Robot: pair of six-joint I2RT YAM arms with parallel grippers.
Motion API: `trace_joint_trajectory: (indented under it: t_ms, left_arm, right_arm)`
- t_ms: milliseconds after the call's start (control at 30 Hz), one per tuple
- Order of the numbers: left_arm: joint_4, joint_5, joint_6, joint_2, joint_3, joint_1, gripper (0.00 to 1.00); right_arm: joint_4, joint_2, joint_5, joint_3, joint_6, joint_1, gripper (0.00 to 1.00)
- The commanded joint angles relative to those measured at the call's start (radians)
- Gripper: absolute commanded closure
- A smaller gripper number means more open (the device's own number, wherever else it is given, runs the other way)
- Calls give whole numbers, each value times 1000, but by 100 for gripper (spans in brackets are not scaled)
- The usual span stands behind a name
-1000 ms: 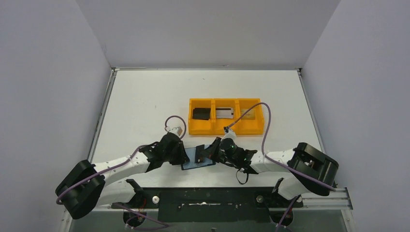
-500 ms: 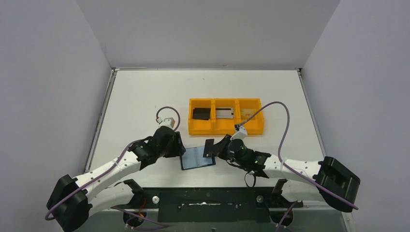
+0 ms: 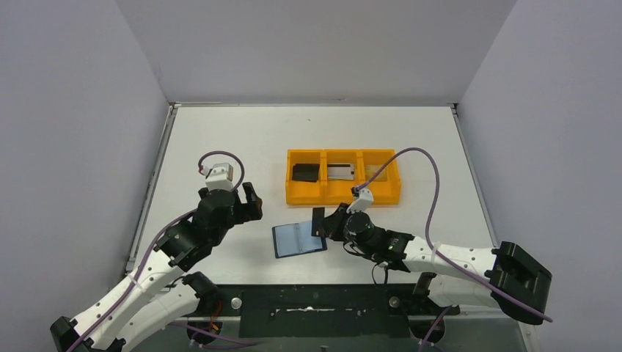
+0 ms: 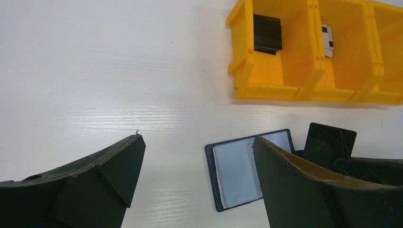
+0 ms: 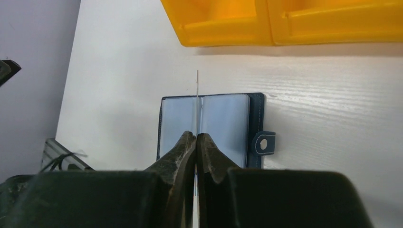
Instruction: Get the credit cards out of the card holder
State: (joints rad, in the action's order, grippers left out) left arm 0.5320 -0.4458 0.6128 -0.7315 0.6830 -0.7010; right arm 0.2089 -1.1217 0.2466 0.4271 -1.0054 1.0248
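- Right pincer [image 5: 196, 137] is pressed together on a black card [image 3: 317, 221] and pinches it by its lower part. In the right wrist view the card shows only as a thin upright line that rises from between the two fingertips.
- This card stands on its edge, almost upright, and it is out of the pockets. It is at the side of the card holder [image 3: 298, 240] that is nearest to the right arm. I cannot tell if its lower edge touches the holder.
- The card holder lies open and flat on the white table [image 3: 220, 147], between the two arms, with its blue-grey pockets facing up. Its small closing tab [image 5: 264, 142] sticks out from the edge on the right arm's side.
- The left pincer [image 4: 198, 139] is spread wide and holds nothing. It hangs over bare table to the left of the card holder, apart from it.
- The orange tray [image 3: 342, 196] stands just beyond the card holder, near it but not touching. It has three compartments in a row.
- In the left compartment lie more black cards, stacked, and in the middle one lies a silver-grey card [image 3: 340, 171]. The right compartment holds something pale, too small to make out.
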Motion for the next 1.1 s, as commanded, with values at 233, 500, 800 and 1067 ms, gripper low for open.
trace_joint_trajectory:
  t_ms: [233, 500, 800, 1067]
  left_arm:
    - [-40, -67, -128, 56, 0, 6, 13]
    - [-74, -99, -151, 64, -10, 11, 12]
    - [-64, -133, -148, 116, -15, 32, 12]
    - [-68, -121, -153, 133, -19, 37, 12]
  right_arm:
    - [-77, -75, 268, 283, 537, 95, 100]
    - [-65, -257, 292, 443, 1143, 82, 100]
    - [-115, -394, 10, 590, 1497, -29, 100]
    - [-296, -450, -230, 719, 1702, -92, 100]
